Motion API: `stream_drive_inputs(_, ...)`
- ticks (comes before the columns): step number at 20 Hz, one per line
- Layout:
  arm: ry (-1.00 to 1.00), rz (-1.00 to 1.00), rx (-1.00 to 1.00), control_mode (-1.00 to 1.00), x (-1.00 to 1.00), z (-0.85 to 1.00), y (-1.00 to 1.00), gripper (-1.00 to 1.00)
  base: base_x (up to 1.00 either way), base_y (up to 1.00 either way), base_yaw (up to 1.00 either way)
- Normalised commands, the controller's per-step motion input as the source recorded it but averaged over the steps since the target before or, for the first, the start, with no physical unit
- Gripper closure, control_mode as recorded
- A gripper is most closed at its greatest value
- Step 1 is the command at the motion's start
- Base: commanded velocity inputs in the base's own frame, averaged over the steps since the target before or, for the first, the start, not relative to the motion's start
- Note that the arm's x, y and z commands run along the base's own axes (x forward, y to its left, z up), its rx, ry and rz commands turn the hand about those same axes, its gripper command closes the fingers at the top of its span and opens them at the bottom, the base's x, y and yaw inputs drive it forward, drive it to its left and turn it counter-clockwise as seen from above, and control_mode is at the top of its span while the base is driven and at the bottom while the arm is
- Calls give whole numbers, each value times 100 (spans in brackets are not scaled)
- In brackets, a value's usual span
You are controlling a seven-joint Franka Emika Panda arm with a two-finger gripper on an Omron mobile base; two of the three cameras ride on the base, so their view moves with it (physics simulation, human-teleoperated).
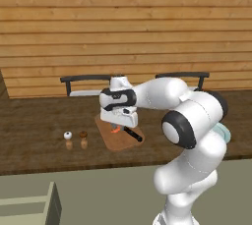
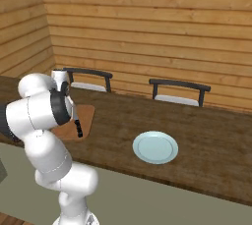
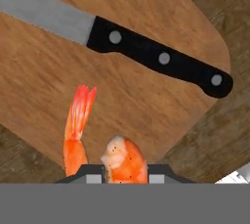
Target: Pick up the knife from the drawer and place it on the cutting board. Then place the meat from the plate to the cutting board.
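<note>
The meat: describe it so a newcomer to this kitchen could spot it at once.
On the dark brown wooden countertop lies a light-brown rectangular wooden cutting board, with a black-handled, silver-bladed knife across it. Just above the board, shut in the claw, is the meat: a small orange-red curled chunk with pale streaks and a fanned tail, the only bright thing there.

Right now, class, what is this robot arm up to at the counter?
The gripper is shut on the meat, an orange-red shrimp, and holds it over the cutting board. The knife already lies flat on the board beside it. The plate sits bare on the wooden countertop, further along. So the knife step looks done, and the meat is not yet released.
</note>
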Motion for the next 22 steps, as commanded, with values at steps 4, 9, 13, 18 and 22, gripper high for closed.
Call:
stream_drive_inputs(4, 0, 0, -1, -100, 0, -32, -7, 100, 0, 0, 0)
stream_drive_inputs(9, 0, 0, 0, -100, 0, -37, 0, 100, 0, 0, 0)
stream_drive_inputs(13, 0, 0, 0, -100, 2, -32, 0, 100, 0, 0, 0)
stream_drive_inputs(18, 0, 0, 0, -100, 2, -25, 0, 100, 0, 0, 0)
stream_drive_inputs(22, 0, 0, 0, -100, 2, -29, 0, -100, 0, 0, 0)
